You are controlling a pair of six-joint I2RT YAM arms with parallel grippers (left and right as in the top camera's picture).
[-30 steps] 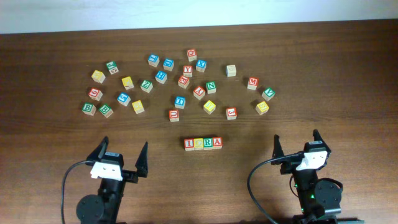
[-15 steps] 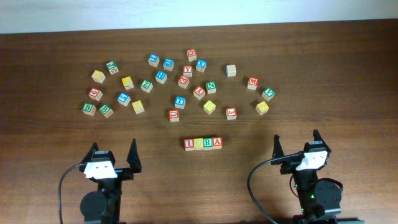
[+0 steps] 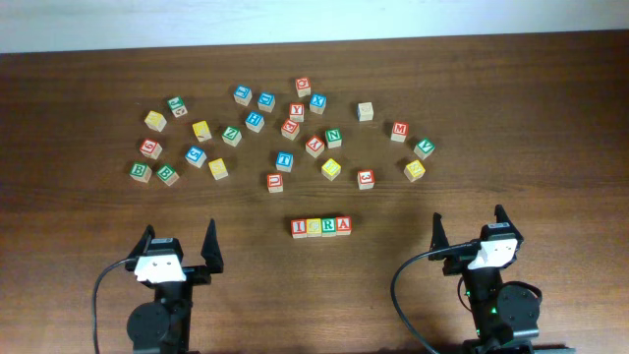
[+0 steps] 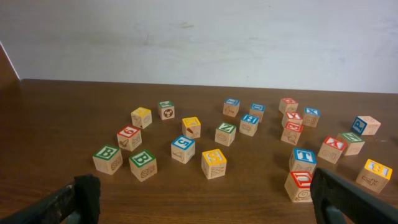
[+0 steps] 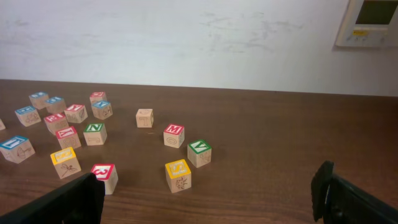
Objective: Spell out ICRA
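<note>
Four letter blocks stand side by side in a row (image 3: 320,226) at the table's front centre and read I, C, R, A. My left gripper (image 3: 178,244) is open and empty at the front left, well apart from the row. My right gripper (image 3: 469,228) is open and empty at the front right. The row does not show in either wrist view. In the left wrist view my open fingers (image 4: 205,199) frame bare table in front of loose blocks. In the right wrist view my open fingers (image 5: 208,196) do the same.
Several loose letter blocks lie scattered across the far half of the table, from two green B blocks (image 3: 141,172) at the left to a yellow block (image 3: 414,170) at the right. A plain wooden block (image 3: 365,111) sits at the back. A wall runs behind the table's far edge.
My left gripper has turned slightly from pointing ahead and a little right to pointing straight ahead and drawn slightly left. The right arm and the blocks have not moved.
</note>
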